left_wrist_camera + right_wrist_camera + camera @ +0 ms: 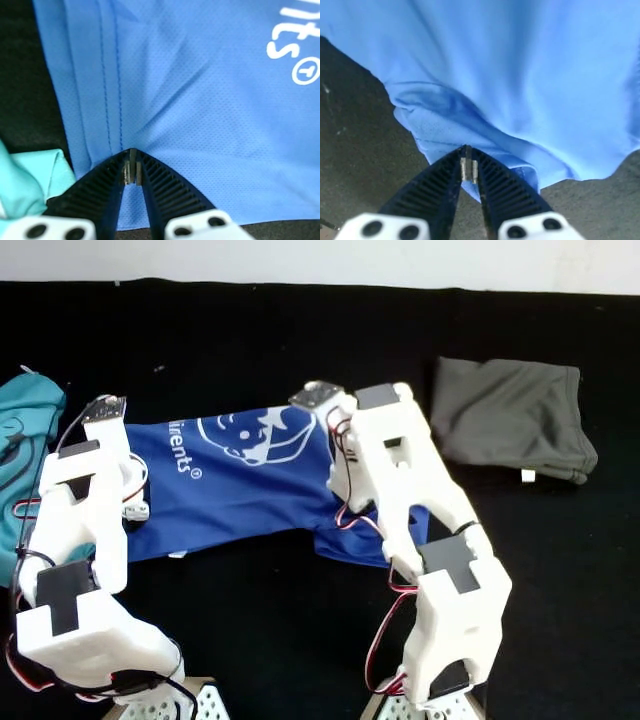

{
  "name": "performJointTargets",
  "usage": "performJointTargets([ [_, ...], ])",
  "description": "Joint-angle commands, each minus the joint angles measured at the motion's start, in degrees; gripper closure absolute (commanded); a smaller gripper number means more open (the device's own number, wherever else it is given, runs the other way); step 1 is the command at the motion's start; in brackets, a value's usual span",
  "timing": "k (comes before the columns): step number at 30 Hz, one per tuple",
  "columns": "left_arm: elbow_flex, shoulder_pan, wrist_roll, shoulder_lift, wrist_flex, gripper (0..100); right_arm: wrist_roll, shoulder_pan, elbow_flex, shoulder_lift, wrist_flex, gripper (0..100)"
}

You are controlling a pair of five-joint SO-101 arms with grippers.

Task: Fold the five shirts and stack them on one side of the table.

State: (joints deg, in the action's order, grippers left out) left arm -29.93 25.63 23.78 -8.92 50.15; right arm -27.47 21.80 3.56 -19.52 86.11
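The left gripper [132, 169] was pinched together on the blue shirt [240, 485] near its stitched hem, with creases fanning out from its tips. The right gripper [469, 167] was likewise clamped on a bunched fold at the shirt's other end. The shirt lay spread between the two arms on the black surface [300, 335]. A teal shirt [28, 430] sat crumpled just beside its left end. Farther back on the right, well apart, lay a folded grey shirt [510, 420].

The blue shirt [240, 490] lies spread centrally, grey shirt [510, 420] folded right, teal shirt [30, 410] left
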Motion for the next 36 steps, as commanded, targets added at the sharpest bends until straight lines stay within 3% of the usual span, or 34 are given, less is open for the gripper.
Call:
performJointTargets([
  [1, -0.13, 0.57, -0.18, 0.22, -1.85, 99, -0.79, 0.04, -3.82, 3.38, -0.31, 99.2],
  [13, -0.13, 0.57, -0.18, 0.22, -1.85, 99, -4.31, -0.48, -18.77, 17.45, -2.68, 99.2],
  [18, -0.13, 0.57, -0.18, 0.22, -1.85, 99, -3.96, -6.73, -14.2, 18.15, -16.13, 99.2],
  [20, -0.13, 0.57, -0.18, 0.22, -1.85, 99, -0.26, -9.63, -11.38, 15.25, -24.04, 99.2],
  [25, -0.13, 0.57, -0.18, 0.22, -1.85, 99, 3.96, -12.7, 2.77, -1.63, -29.58, 99.2],
  [36, -0.13, 0.57, -0.18, 0.22, -1.85, 99, 3.78, -16.04, 53.49, -39.87, -13.76, 99.2],
])
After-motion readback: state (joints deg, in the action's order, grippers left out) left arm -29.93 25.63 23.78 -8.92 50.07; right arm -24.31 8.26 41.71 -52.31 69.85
